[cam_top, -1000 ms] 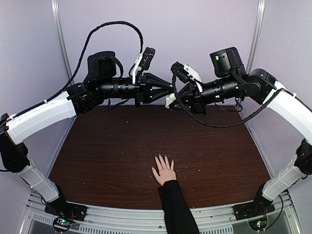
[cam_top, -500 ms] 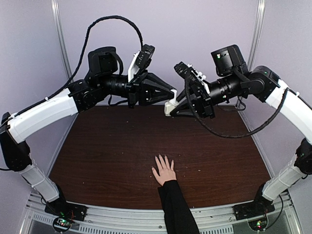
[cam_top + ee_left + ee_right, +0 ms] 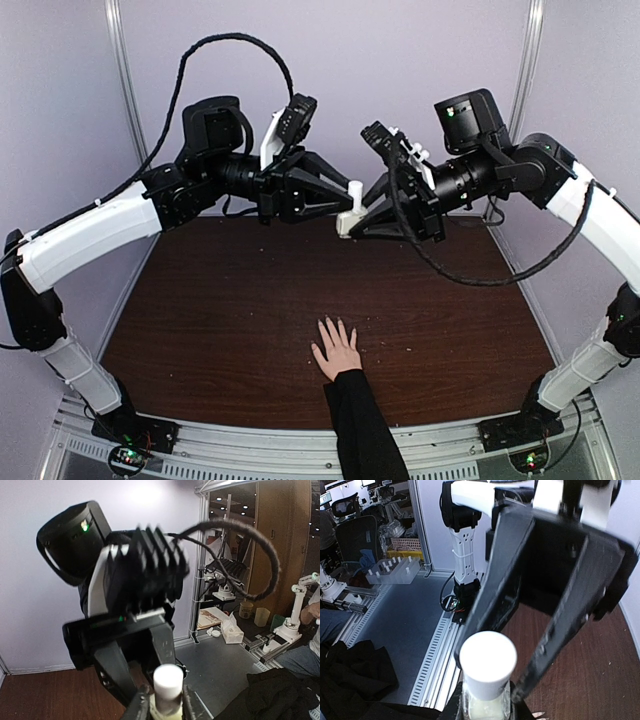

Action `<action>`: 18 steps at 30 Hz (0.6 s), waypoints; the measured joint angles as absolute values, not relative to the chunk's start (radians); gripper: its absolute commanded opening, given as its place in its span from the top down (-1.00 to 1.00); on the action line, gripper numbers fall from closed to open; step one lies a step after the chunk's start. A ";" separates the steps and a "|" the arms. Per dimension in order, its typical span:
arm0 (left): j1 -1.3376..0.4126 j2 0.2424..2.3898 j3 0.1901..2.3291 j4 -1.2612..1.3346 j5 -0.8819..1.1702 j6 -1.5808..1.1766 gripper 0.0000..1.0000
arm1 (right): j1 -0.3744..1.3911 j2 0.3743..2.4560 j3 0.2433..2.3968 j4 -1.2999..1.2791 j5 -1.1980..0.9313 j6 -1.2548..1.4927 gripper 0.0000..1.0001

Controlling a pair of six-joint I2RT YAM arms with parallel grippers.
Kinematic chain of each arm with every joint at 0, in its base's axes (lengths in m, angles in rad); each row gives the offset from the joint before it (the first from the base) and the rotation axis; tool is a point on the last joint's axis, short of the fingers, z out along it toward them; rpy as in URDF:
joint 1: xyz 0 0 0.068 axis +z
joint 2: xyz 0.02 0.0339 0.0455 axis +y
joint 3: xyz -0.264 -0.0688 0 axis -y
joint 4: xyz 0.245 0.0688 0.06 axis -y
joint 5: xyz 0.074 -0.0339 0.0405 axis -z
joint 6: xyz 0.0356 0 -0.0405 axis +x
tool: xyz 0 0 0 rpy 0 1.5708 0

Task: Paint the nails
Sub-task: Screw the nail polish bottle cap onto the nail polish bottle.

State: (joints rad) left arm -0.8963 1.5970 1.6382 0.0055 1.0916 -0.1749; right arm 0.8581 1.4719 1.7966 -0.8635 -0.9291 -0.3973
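Right claw [image 3: 347, 225] pinches the bottle [image 3: 486, 705] low, left claw [image 3: 346, 190] spread round its cap [image 3: 487, 662]; tiny nails [image 3: 332, 323] will want feather-light strokes.

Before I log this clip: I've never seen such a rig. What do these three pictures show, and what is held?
Two robot arms are bolted at the near edge of a brown table. The wide picture looks down from above and behind them; the other two come from a camera on each wrist. A person's hand in a black sleeve lies on the table, fingers spread; the nails are too small to see. Above the far side, the right tool grips a clear bottle, and the left tool straddles its white cap; whether it pinches is unclear.
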 measured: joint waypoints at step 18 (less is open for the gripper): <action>-0.834 1.463 1.489 -0.081 0.785 -0.176 0.00 | 0.858 1.442 1.750 -0.686 -0.658 -0.351 1.00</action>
State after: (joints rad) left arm -0.8337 1.4631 1.4895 -0.0807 0.7845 -0.1757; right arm 0.8577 1.4418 1.7504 -0.6861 -0.6579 -0.3511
